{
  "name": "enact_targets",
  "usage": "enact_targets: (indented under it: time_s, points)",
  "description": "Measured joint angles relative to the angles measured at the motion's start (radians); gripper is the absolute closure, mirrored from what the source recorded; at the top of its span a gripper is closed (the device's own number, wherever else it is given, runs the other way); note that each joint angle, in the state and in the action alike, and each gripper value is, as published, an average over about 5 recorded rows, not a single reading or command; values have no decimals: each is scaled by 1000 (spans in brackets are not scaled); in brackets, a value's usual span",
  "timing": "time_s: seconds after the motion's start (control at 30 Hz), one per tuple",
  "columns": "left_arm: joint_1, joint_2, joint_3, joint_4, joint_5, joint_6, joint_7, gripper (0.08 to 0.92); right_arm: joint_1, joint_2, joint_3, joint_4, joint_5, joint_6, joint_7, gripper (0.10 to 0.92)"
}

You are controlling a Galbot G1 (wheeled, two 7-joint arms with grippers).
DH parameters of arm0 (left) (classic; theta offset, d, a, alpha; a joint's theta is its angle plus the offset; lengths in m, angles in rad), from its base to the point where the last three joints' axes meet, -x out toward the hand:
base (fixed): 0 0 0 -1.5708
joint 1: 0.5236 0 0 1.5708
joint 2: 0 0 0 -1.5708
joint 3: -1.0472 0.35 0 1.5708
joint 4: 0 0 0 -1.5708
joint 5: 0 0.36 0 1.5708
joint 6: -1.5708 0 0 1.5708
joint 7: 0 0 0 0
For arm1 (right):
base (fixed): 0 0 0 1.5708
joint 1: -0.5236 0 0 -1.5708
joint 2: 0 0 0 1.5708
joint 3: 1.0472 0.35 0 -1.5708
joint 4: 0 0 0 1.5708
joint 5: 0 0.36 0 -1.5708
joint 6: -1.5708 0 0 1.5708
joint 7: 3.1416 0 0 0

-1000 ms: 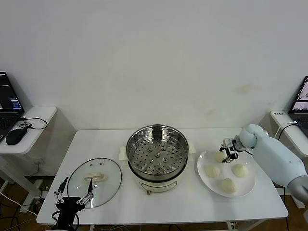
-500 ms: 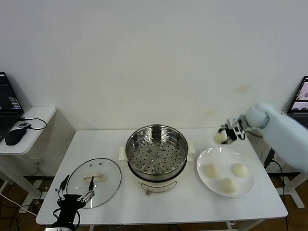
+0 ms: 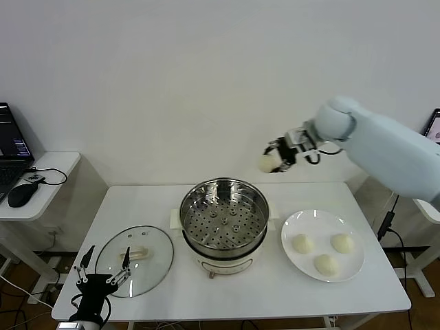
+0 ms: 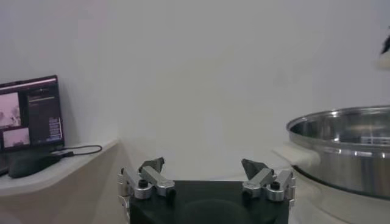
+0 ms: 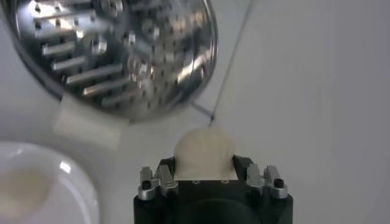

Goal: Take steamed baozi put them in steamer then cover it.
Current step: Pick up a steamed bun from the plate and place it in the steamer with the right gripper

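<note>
My right gripper [image 3: 273, 157] is high in the air, behind and right of the steamer [image 3: 224, 218], shut on one cream-white baozi [image 3: 266, 163]. In the right wrist view the same baozi [image 5: 204, 152] fills the space between the fingers, with the steamer's perforated tray [image 5: 116, 49] below and off to one side. Three more baozi [image 3: 322, 264] lie on the white plate [image 3: 291, 228] to the steamer's right. The glass cover [image 3: 134, 259] with its cream handle lies flat on the table to the left. My left gripper [image 3: 102, 276] hovers open at the cover's near edge, holding nothing.
A laptop and a black mouse [image 3: 22, 193] sit on a small side table at the far left. The white table's front edge [image 3: 234, 317] runs close below the plate and cover. A second laptop edge [image 3: 434, 127] shows at the far right.
My right gripper lifted one baozi off the plate and carried it up and to the left, towards the steamer. The left gripper stayed by the cover.
</note>
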Motion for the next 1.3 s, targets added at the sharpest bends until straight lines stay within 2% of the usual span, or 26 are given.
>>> enact_targets:
  time_s: [0.4,1.0,1.17,1.3]
  points:
    - [5,-12,-12,-10,-6,-1,0,177,-6,136,-139,-48,-121,198,65,423]
    - [-6,-18,-4,-13,-4,-2,0,177,-92,226,-148,-181,-356,408,159,412]
    - [-3,-20,-6,-22,-3,-2,-1,177,-104,234,-137,-206,-389,432,178,315]
    - [-1,-20,-9,-26,-3,-2,-1,177,-90,222,-143,-193,-352,415,170,227]
